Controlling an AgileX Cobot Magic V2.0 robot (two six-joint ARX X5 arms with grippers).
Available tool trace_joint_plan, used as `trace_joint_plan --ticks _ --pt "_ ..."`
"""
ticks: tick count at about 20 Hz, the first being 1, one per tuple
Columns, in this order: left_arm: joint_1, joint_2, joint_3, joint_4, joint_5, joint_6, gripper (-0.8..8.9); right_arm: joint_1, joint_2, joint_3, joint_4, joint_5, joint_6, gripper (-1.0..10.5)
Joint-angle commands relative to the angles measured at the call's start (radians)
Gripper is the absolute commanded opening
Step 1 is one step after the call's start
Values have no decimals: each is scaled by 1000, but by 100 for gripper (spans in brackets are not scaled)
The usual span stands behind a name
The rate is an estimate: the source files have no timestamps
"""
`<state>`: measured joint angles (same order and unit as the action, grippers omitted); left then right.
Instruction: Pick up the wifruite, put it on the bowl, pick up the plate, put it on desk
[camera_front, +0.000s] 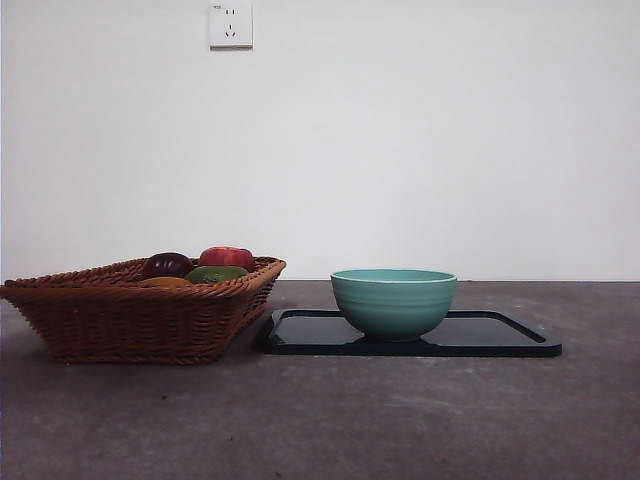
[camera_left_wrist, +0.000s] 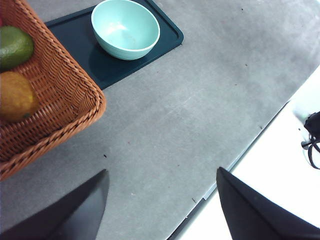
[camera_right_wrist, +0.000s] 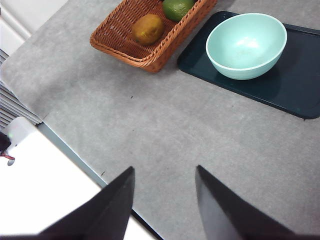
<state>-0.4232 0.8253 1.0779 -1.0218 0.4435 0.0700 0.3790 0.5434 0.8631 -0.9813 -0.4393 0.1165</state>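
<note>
Front view. No arm enters this view. A woven brown basket (camera_front: 140, 315) stands on the desk (camera_front: 330, 420). Inside it, the wifruite (camera_front: 165, 283) shows only as a brownish-orange top behind the rim, beside a green fruit (camera_front: 215, 273), a dark purple fruit (camera_front: 167, 264) and a red fruit (camera_front: 227, 257). Just beside the basket lies a flat dark plate (camera_front: 500, 340), rectangular like a tray, and the bowl (camera_front: 393, 302) stands upright near the middle of the plate. A wall socket (camera_front: 230, 24) sits high on the white wall.

Left wrist view. The left gripper (camera_left_wrist: 162, 210) hangs over the desk (camera_left_wrist: 190, 115) near the table edge, jaws spread wide apart and holding nothing. The wifruite (camera_left_wrist: 16, 96) lies in the basket (camera_left_wrist: 60, 95), ahead of the jaws and off to one side, well apart from them. The green fruit (camera_left_wrist: 15, 46) lies just beyond it. The bowl (camera_left_wrist: 125, 29) stands on the plate (camera_left_wrist: 75, 37), farther from the gripper than the basket; its interior holds no fruit.

Right wrist view. The right gripper (camera_right_wrist: 165, 200) also hangs over the desk (camera_right_wrist: 165, 125) at the table edge, jaws parted and holding nothing. The wifruite (camera_right_wrist: 147, 28) rests in the basket (camera_right_wrist: 130, 42), well ahead of the jaws, with the green fruit (camera_right_wrist: 178, 8) beyond it. The bowl (camera_right_wrist: 246, 45) stands on the plate (camera_right_wrist: 295, 75), beside the basket and equally far from the gripper.
</note>
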Motion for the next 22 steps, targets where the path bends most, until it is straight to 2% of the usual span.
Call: trace_joint_plan --ticks 1,4,8,11,14,17,22 --pt "-5 7 11 7 4 27 342 5 3 8 11 2 29 195" --pt "-5 7 11 6 4 27 342 5 3 8 11 3 43 195" --pt "-5 7 11 8 4 27 342 4 17 11 30 74 143 253" --pt "-5 7 11 8 4 26 342 4 77 42 115 75 190 270" --pt "-5 7 11 8 4 27 342 4 209 136 143 133 190 271" --pt "-5 7 11 8 4 27 342 1 407 285 144 189 140 272" --pt "-5 7 11 8 4 27 342 -6 734 508 143 209 88 275"
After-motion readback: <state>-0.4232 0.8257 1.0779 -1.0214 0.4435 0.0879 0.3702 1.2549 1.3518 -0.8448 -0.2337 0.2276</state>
